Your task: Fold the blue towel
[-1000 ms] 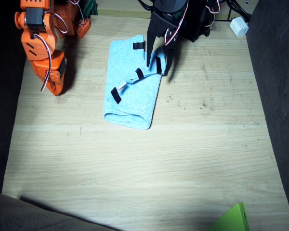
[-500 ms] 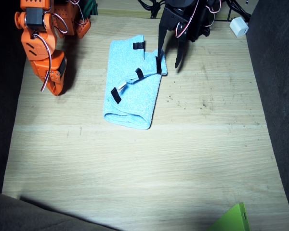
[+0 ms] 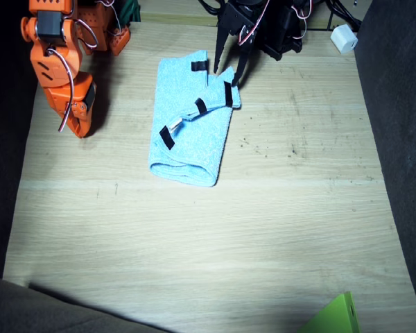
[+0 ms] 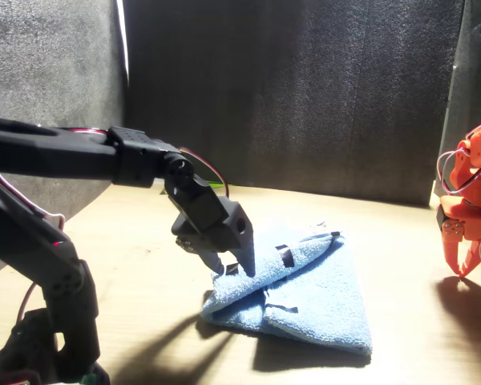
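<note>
The blue towel point(image 3: 191, 128) lies folded on the wooden table, several short black strips showing on its upper layer. In the front view the towel point(image 4: 313, 293) is a layered wedge. The black left gripper point(image 3: 226, 69) hangs open over the towel's corner nearest the left arm's base. Its fingertips point(image 4: 244, 258) point down right at that folded edge, with nothing held between them. The orange right gripper point(image 3: 77, 127) rests on the table well away from the towel, jaws together and empty. It also shows at the edge of the front view point(image 4: 463, 261).
A small white block point(image 3: 344, 39) sits by the cables near the left arm's base. A green object point(image 3: 336, 316) pokes in at the front corner. Dark fabric walls point(image 4: 305, 88) border the table. Bare wood point(image 3: 208, 236) stretches in front of the towel.
The left gripper has pulled back from over the towel's black-stripped corner towards its base, swinging sideways and back, open throughout. The towel and the right arm have stayed still.
</note>
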Robot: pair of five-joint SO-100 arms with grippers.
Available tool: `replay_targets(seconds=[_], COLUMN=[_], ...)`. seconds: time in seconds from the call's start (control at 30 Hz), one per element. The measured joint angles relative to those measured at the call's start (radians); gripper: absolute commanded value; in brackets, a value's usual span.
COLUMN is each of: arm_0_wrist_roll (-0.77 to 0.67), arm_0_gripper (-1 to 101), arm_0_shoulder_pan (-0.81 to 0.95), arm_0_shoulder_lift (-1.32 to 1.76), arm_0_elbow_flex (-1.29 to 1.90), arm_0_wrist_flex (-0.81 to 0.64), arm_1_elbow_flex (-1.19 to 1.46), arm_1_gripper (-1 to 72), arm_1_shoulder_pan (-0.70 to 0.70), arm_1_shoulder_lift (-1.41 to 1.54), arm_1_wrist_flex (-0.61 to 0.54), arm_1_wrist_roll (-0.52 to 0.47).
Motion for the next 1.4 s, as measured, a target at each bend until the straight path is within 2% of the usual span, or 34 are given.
replay_targets(seconds=[0.27, 0.47, 0.63, 0.67, 1.0, 1.07, 1.1, 1.4], arm_0_wrist_roll=[-0.055, -0.086, -0.089, -0.086, -0.086, -0.086, -0.086, -0.147], arm_0_gripper=[30, 26, 1, 0, 0, 28, 36, 43], arm_0_shoulder_pan=[0.152, 0.172, 0.164, 0.170, 0.173, 0.170, 0.170, 0.196], arm_0_shoulder_lift=[-0.060, -0.140, -0.196, -0.196, -0.233, -0.233, -0.233, -0.189], arm_0_elbow_flex=[-0.014, -0.044, -0.092, -0.094, -0.129, -0.132, -0.132, -0.115], arm_0_wrist_flex=[-0.006, -0.006, -0.032, -0.037, -0.091, -0.087, -0.086, -0.063], arm_1_elbow_flex=[0.000, 0.000, 0.000, 0.000, 0.000, 0.000, 0.000, -0.008], arm_1_gripper=[1.0, 1.0, 0.9, 0.9, 0.8, 0.8, 0.6, 0.6], arm_1_shoulder_pan=[0.000, 0.000, -0.002, -0.002, -0.002, -0.002, -0.002, -0.002], arm_1_shoulder_lift=[0.000, 0.000, 0.000, 0.000, 0.000, 0.000, 0.000, -0.002], arm_1_wrist_flex=[0.000, 0.000, 0.000, 0.000, 0.000, 0.000, 0.000, 0.006], arm_1_wrist_roll=[0.000, 0.000, 0.000, 0.000, -0.015, -0.015, -0.015, -0.009])
